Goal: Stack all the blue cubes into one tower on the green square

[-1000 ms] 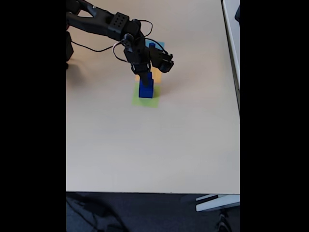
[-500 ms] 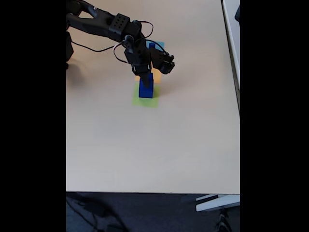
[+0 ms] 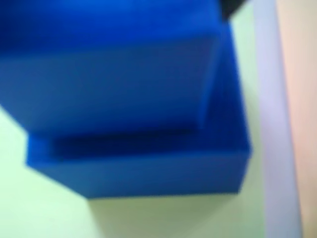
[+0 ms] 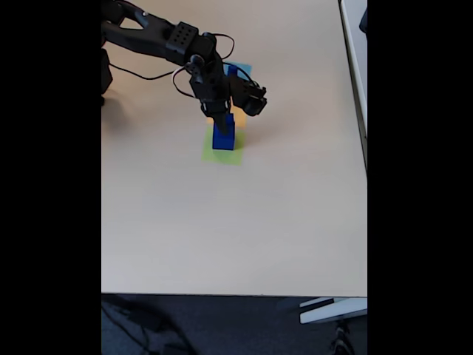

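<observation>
The black two-finger gripper [image 4: 221, 124] hangs directly over a dark blue cube [image 4: 223, 136], its tips at a smaller one; whether the jaws are spread, closed or clamped on a cube cannot be told from either camera. Seen from the wrist, a smaller blue cube [image 3: 109, 74] is over a larger blue cube [image 3: 143, 171], its edges turned slightly askew of the base, which rests on the flat pale green square [image 3: 44, 213]. In the fixed view the two cubes line up, straight below the gripper. Just behind it lie a flat orange square [image 4: 239, 120] and a flat light-blue square [image 4: 242, 69], where another small blue cube [image 4: 233, 71] waits, beyond the gripper and farther up the pale wooden table [image 4: 222, 222]. That cube looks like the next pick.
</observation>
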Motion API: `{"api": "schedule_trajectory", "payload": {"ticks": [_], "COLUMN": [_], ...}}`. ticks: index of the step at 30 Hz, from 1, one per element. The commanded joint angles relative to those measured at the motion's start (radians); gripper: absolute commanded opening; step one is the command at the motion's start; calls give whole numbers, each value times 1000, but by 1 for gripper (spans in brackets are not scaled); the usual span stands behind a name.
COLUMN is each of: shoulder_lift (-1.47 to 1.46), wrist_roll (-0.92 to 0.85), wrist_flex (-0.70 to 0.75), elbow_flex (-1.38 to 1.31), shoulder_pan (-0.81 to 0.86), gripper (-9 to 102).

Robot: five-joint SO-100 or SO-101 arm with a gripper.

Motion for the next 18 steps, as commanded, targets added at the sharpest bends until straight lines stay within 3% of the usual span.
{"api": "schedule_trajectory", "payload": {"ticks": [1, 18], "shoulder_lift": [8, 8], "wrist_roll": [12, 15], "wrist_flex": [-11, -11], "elbow_flex": [-74, -75], "shoulder_pan": [6, -3], "gripper": [0, 0]}}
